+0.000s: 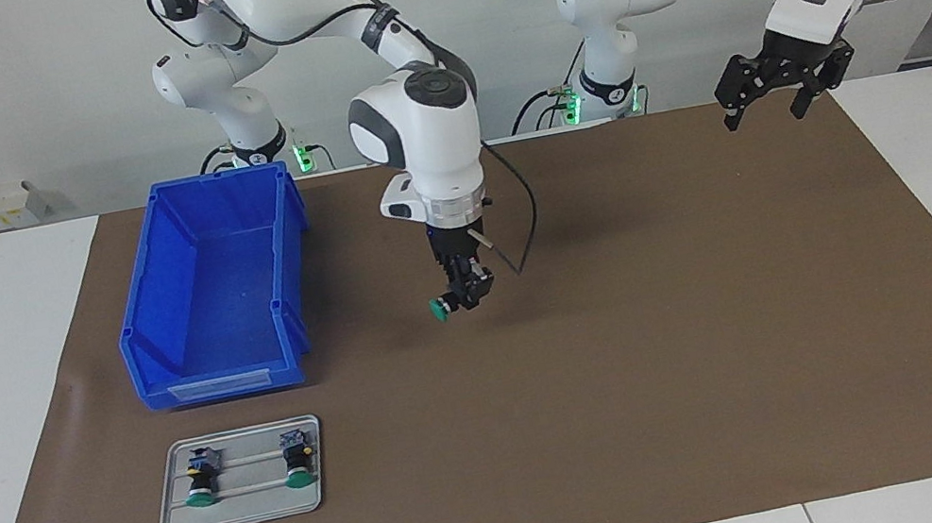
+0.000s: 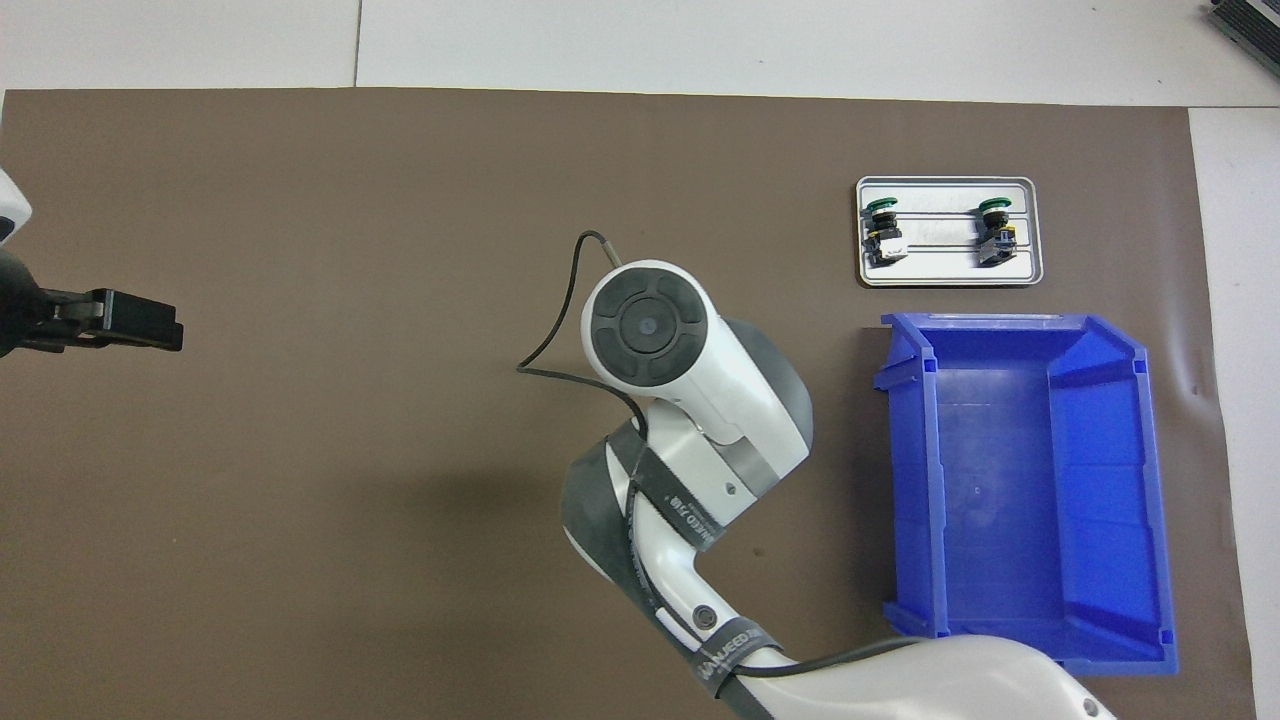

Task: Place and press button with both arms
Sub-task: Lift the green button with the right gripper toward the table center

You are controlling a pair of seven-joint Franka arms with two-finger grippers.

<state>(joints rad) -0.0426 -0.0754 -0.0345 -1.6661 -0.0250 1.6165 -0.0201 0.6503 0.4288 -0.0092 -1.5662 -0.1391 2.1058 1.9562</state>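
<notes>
While your right gripper [image 1: 460,294] is carrying the button [image 1: 441,308] clenched in its jaws above the table [image 1: 635,347] middle, the released left gripper [image 1: 767,93] is waiting over its left edge, so set down next.

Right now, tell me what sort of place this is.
Probably a robotics lab bench: two white jointed arms at a table under a brown mat, a blue plastic bin, and a grey metal tray of green-capped push-buttons.

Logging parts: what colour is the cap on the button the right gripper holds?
Green cap on the button in the right gripper; facing view.
</notes>
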